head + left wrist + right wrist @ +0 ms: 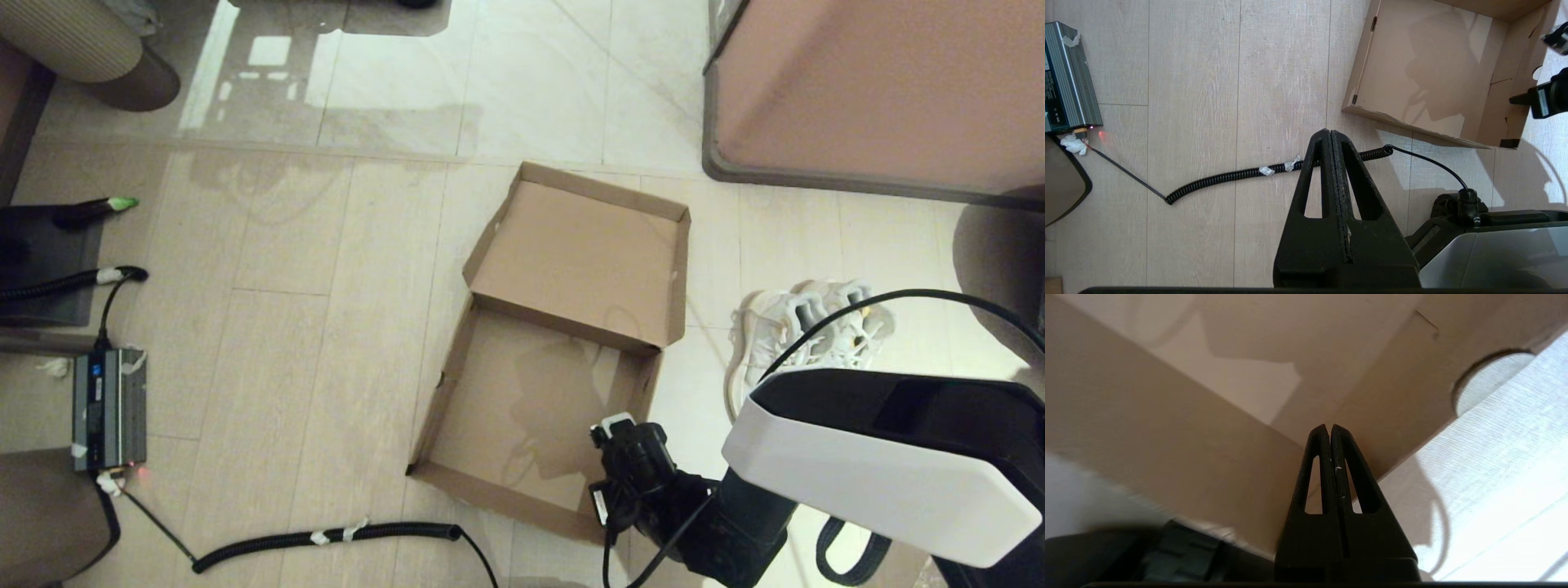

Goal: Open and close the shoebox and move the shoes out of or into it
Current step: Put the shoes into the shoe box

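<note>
The floor [286, 245] is pale wood-look tile nearer the robot and glossy cream tile farther off. At the far left edge of the head view lies a grey metal power unit [108, 407], patched with white tape and showing a small red light at its near end. A black coiled cable [326, 536] runs from it rightward across the near floor. The left gripper [1330, 134] appears only in its own wrist view, hanging above that coiled cable, just left of the box's near left corner; its jaws are pressed together with nothing between them.

In the middle of the floor sits the plain brown cardboard shoebox [531, 408], open, with its hinged lid [580, 253] folded back on the far side and lying inner face up. Nothing lies inside the box. The right gripper [1329, 428] is at the box's near right corner; its jaws are closed tight and empty, the tips level with the cardboard wall, beside a half-round finger cut-out in that wall. From the head camera only the black wrist [637, 474] of the arm shows there, with the white and black forearm [882, 465] behind it.

Right of the box, on the cream tile and apart from it, lie the white mesh sneakers [804, 327] with white laces, partly hidden by the forearm and a thin black cable [939, 294]. At the far right stands a large pinkish-brown cabinet [882, 90] with a dark rim.
</note>
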{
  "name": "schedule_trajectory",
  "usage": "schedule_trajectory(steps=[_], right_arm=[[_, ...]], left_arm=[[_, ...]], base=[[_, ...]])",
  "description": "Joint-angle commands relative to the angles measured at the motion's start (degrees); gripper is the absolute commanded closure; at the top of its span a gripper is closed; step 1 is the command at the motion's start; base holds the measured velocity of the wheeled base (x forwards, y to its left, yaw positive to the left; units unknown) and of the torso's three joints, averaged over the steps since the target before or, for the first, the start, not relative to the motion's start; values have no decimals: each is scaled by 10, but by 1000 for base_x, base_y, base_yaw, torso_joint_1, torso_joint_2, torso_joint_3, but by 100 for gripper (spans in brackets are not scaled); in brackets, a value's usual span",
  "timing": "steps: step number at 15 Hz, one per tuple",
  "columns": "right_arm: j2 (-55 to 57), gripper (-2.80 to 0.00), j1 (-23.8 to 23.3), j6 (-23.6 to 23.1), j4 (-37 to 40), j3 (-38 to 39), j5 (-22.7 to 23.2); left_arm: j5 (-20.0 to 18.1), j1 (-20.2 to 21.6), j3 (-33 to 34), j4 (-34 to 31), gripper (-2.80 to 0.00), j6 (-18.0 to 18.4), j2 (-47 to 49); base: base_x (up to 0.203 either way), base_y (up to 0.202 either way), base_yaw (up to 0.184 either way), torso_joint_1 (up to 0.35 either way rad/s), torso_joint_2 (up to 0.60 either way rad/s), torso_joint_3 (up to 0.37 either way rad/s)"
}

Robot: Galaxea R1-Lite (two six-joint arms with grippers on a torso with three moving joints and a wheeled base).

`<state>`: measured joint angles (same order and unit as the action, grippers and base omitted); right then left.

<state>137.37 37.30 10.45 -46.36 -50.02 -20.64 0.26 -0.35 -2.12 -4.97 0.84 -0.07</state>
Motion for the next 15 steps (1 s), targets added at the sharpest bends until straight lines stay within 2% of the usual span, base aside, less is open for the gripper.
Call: schedule_trajectory(steps=[1,5,13,15], right_arm=[[18,0,-2,0,1,-5,-4],[11,0,-30,-1,34,-2,-18],[-28,0,-130,5,32,13,-26],[-67,0,-134,7,32,14,-26]], left_arm=[[0,0,0,0,0,0,0],[0,0,-1,-5,0,2,-1],[-1,-1,-2,-7,0,2,0],[0,0,0,-1,0,2,0]], base=[[0,0,0,0,0,0],[0,0,0,0,0,0],[0,0,0,0,0,0],[0,0,0,0,0,0]])
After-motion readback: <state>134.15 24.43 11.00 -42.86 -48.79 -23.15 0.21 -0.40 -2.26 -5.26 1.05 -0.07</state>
